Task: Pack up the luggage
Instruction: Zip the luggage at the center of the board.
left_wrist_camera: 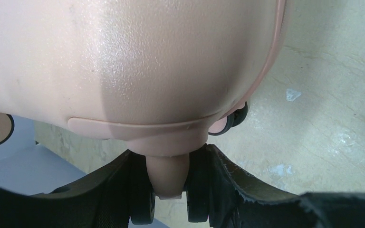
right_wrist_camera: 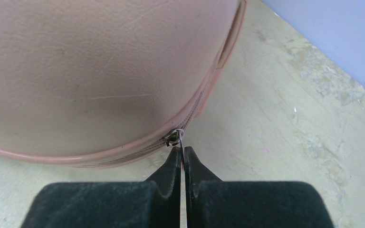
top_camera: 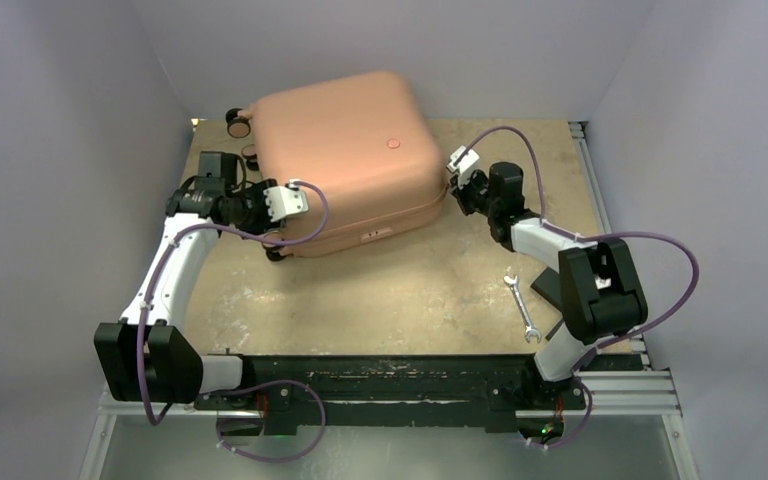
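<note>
- The table (top_camera: 410,290), a worn pale board, is seen under the luggage.
- The luggage (top_camera: 345,150), a salmon-pink hard-shell case, is laid flat and closed on the far part of the table and is turned a little.
- The left gripper (left_wrist_camera: 168,190) is placed at the near left corner of the luggage. Its black fingers (left_wrist_camera: 109,190) are kept about half apart and are closed on a caster (left_wrist_camera: 167,178), which is touched on both sides.
- The right gripper (right_wrist_camera: 183,159) is placed at the right side of the luggage. Its fingers (right_wrist_camera: 171,171) are pressed fully together, and the thin ring of the zipper pull (right_wrist_camera: 175,138) is pinched between the tips.
- A wrench (top_camera: 520,308) is laid well apart from the luggage, to its near right.
- The caster is made of a pink stem between two dark wheels, under the luggage corner.
- The zipper pull is found on the seam of the luggage.
</note>
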`<state>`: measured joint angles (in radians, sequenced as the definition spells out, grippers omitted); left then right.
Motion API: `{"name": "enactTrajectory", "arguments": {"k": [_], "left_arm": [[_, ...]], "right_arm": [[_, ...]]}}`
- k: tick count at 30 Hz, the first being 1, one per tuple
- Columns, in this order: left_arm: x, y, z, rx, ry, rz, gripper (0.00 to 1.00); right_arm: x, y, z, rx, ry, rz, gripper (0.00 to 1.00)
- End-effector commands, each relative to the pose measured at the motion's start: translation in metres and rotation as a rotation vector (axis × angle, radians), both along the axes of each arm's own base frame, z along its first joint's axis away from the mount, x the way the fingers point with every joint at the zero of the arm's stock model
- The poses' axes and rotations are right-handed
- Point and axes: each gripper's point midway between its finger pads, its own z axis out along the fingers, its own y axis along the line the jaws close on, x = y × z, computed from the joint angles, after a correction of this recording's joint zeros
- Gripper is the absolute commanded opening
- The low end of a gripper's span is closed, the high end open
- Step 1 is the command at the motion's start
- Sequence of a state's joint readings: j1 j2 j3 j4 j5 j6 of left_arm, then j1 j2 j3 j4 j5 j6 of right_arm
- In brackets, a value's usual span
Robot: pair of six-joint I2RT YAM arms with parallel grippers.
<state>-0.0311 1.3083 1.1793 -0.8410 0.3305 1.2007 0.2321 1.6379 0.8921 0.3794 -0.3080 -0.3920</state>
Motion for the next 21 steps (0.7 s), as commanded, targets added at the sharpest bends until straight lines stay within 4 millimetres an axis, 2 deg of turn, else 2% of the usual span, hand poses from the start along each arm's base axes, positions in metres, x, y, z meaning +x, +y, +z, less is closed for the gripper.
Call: {"name": "enactTrajectory", "arguments": {"k": [1, 6, 11, 13, 18, 21], "left_arm": [[-0.041, 0.027, -0.017, 0.067, 0.127, 0.024, 0.00], [-0.042, 0.031, -0.021, 0.065, 0.128, 0.034, 0.00], [-0.041, 0.034, -0.021, 0.061, 0.120, 0.041, 0.00], [-0.041, 0.035, -0.021, 0.058, 0.119, 0.046, 0.00], [-0.036, 0.035, -0.020, 0.047, 0.104, 0.065, 0.00], [-0.034, 0.034, -0.019, 0.042, 0.096, 0.070, 0.00]], "right_arm": [[0.051, -0.049, 0.081, 0.021, -0.251, -0.284, 0.00], [0.041, -0.056, 0.085, 0.019, -0.264, -0.309, 0.00], [0.037, -0.072, 0.077, -0.021, -0.245, -0.289, 0.00], [0.030, -0.063, 0.070, -0.052, -0.222, -0.168, 0.00], [-0.012, -0.020, 0.059, -0.125, -0.232, 0.187, 0.00], [-0.022, -0.014, 0.056, -0.131, -0.213, 0.232, 0.00]]}}
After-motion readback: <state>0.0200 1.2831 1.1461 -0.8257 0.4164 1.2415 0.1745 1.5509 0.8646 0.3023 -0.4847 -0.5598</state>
